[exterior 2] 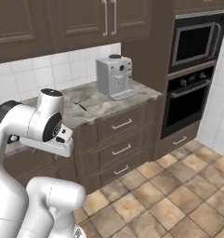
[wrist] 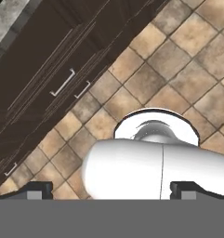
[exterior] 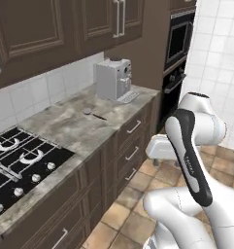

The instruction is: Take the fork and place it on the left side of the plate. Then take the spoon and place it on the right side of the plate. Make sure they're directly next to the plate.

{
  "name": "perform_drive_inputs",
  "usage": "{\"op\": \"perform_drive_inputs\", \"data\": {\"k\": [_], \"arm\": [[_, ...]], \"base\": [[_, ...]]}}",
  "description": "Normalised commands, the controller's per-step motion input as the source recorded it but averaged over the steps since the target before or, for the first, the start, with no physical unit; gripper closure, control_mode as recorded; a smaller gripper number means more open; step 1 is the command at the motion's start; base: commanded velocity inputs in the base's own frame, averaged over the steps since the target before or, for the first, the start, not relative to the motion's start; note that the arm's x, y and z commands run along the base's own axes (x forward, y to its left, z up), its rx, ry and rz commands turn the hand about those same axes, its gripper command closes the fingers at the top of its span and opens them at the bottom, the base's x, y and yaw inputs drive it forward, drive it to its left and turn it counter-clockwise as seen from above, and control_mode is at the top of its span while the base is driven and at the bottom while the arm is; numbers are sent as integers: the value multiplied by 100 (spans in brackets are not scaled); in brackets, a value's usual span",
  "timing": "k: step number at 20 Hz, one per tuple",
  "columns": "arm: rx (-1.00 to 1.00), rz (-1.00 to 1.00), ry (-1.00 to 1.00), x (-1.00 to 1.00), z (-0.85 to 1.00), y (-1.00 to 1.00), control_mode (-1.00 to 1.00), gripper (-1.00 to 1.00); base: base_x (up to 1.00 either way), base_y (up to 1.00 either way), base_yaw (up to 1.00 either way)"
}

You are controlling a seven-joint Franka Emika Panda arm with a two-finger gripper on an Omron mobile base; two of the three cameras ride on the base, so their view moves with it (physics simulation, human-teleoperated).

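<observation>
**Spoon far from the arm, fork and plate hard to find**

Left base view: the spoon lies mid-counter, toward the back edge, near the coffee machine. The reach is long and a thin handle could slip.

Right base view: the spoon is a dark sliver; fork and plate cannot be made out.

Hand view: the gripper hangs with its fingers spread wide, empty, over floor tiles.

Glossy white arm, dark joints
</observation>
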Motion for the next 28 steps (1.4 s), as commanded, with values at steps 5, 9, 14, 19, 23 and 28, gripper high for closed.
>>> {"op": "perform_drive_inputs", "data": {"k": [5, 9, 14, 19, 23, 28], "arm": [[0, 0, 0, 0, 0, 0, 100, -100], [0, 0, 0, 0, 0, 0, 100, -100], [0, 0, 0, 0, 0, 0, 100, -100], [0, 0, 0, 0, 0, 0, 100, -100], [0, 0, 0, 0, 0, 0, 100, -100], [0, 0, 0, 0, 0, 0, 100, -100]], "base": [[76, 0, 44], [58, -1, 60], [55, -9, 58], [57, -27, 49], [59, -42, 33], [43, -50, 27]]}}
